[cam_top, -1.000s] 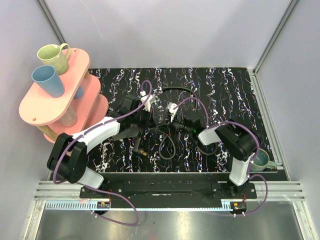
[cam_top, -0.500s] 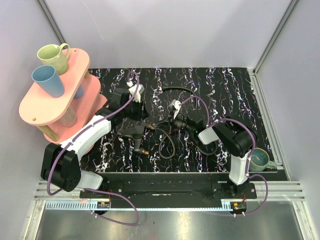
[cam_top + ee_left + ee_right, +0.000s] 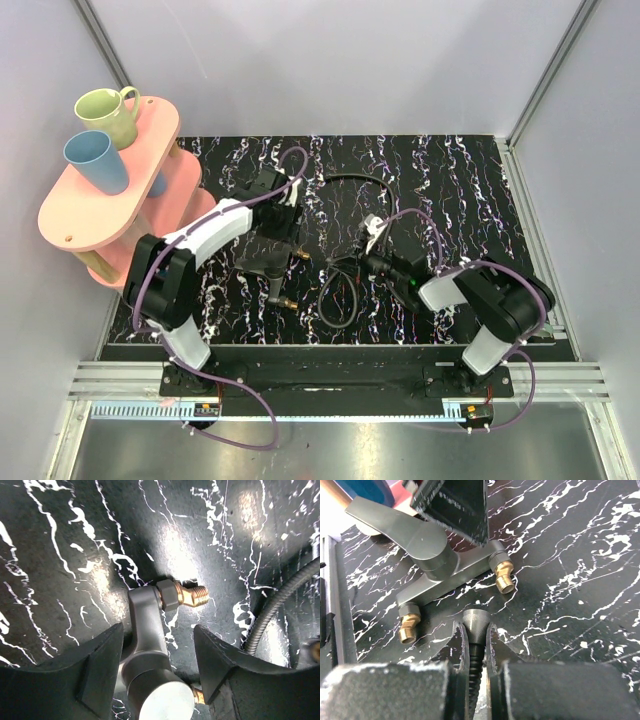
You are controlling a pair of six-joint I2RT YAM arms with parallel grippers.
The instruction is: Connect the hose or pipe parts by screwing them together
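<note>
Looking down from the top camera, the forked fitting [image 3: 268,268] lies flat on the desk [image 3: 470,170], with the left arm's jaws hanging right over it. The right arm's jaws sit off to the fitting's right, and the hose [image 3: 352,177] curls away behind and in front of them. With nothing pinning the fitting, I judge that any push from the hose side would slide or spin it across the desk.

In the left wrist view the left jaws are released: the two pads stand either side of the fitting [image 3: 147,630] with a gap to each. One brass tip [image 3: 192,594] sticks out past them, tilted off the fitting's line, and the hose [image 3: 280,600] runs beside it on the right. If these jaws close where they are, they land near the rounded cap (a smooth, curved surface), so the grip could slip or roll the piece.

In the right wrist view the right jaws are clenched on the hose end [image 3: 474,622], which sits just short of the fitting [image 3: 435,550], between its two brass tips [image 3: 504,577] and lined up with neither. Driving forward from here could miss the thread or start it crooked and cross-thread it. Turning the hose end may also wind up the hose's loose loop, which could then tug the joint sideways.
</note>
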